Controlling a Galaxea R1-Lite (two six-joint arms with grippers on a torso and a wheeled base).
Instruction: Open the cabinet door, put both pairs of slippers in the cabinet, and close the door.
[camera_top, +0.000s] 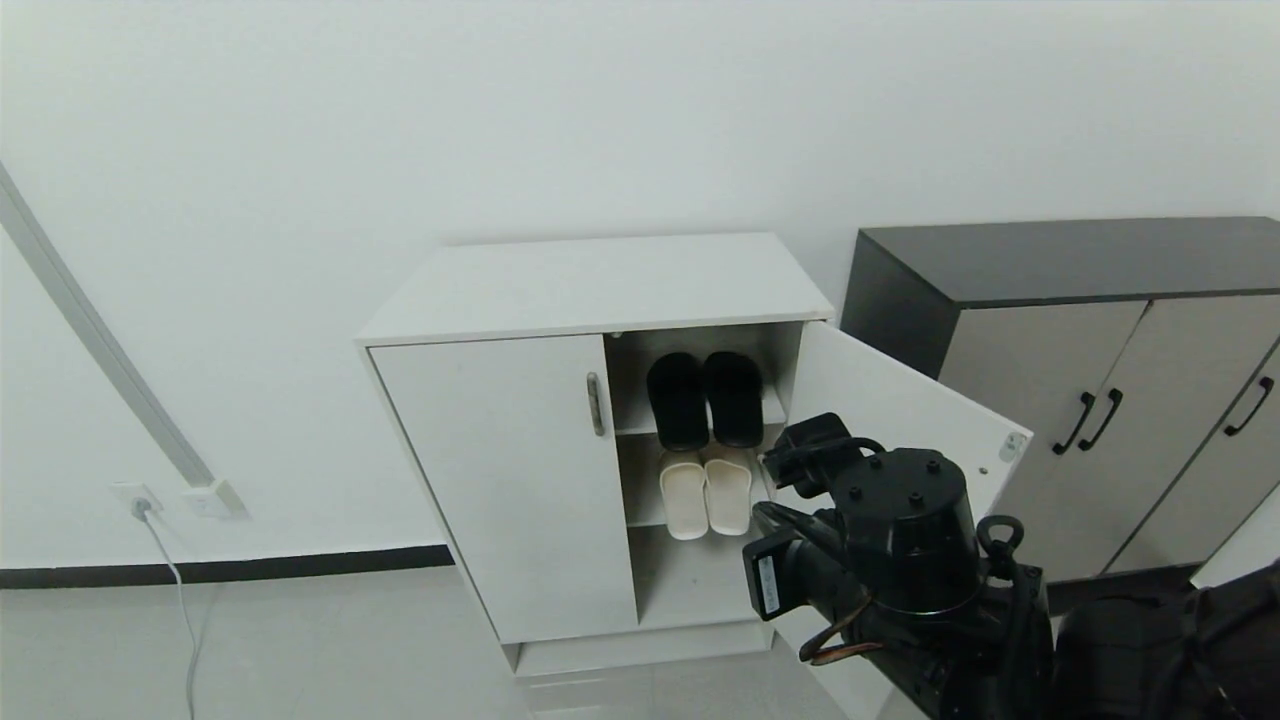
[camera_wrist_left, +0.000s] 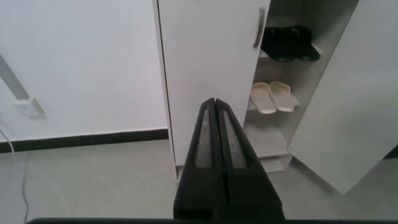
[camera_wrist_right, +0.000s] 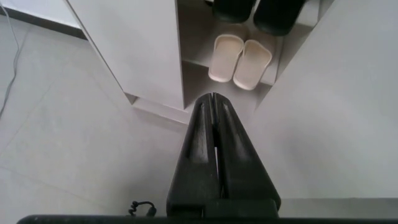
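The white cabinet (camera_top: 600, 285) has its left door (camera_top: 510, 480) closed and its right door (camera_top: 900, 410) swung open. A pair of black slippers (camera_top: 705, 398) lies on the upper shelf, and a pair of cream slippers (camera_top: 706, 495) on the shelf below. My right arm (camera_top: 900, 530) stands in front of the open door. My right gripper (camera_wrist_right: 213, 98) is shut on nothing and hangs low in front of the cream slippers (camera_wrist_right: 239, 59). My left gripper (camera_wrist_left: 214, 102) is shut and empty, farther back, facing the closed door (camera_wrist_left: 208, 68) and the slippers (camera_wrist_left: 273, 98).
A grey cabinet with a black top (camera_top: 1080, 260) stands close to the right, just behind the open door. A wall socket with a cable (camera_top: 140, 500) sits low on the wall to the left. Bare floor (camera_top: 250, 650) lies in front of the cabinet.
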